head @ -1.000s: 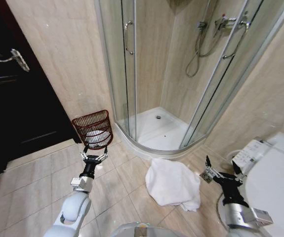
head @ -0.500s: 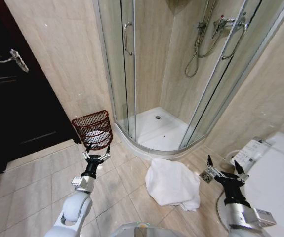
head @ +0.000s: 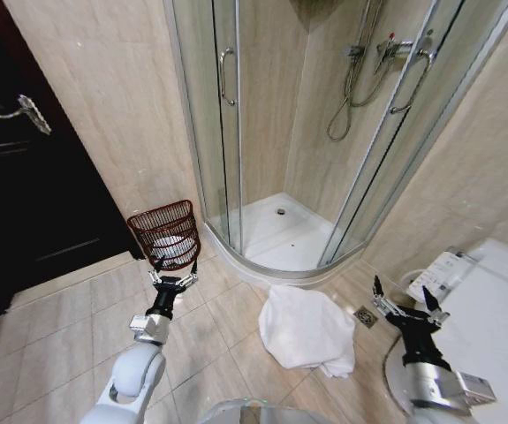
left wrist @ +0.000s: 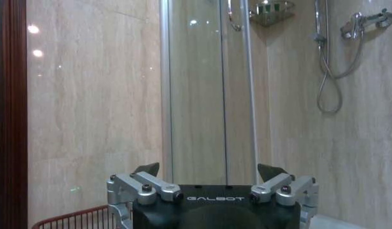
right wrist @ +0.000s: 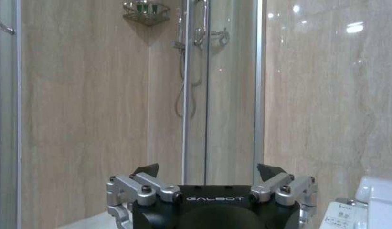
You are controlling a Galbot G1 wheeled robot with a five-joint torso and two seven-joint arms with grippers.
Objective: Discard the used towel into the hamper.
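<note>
Camera has shifted slightly; the towel (head: 307, 330) lies unmoved on the floor, hamper (head: 166, 232) at 10 o'clock. Left gripper (head: 170, 281) and right gripper (head: 406, 305): fingers released, empty; pickup not yet begun.

Head view looks forward and down from high up over the bathroom floor (head: 77, 309), wide, taking in both arms, the hamper (head: 166, 233) and the shower cabin (head: 307, 132). Left wrist view sits low behind the left gripper (left wrist: 208, 172), facing level at wall and shower glass, hamper rim at its edge. Right wrist view, same low level pose behind the right gripper (right wrist: 208, 172), faces the shower. All three share the shower cabin.
</note>
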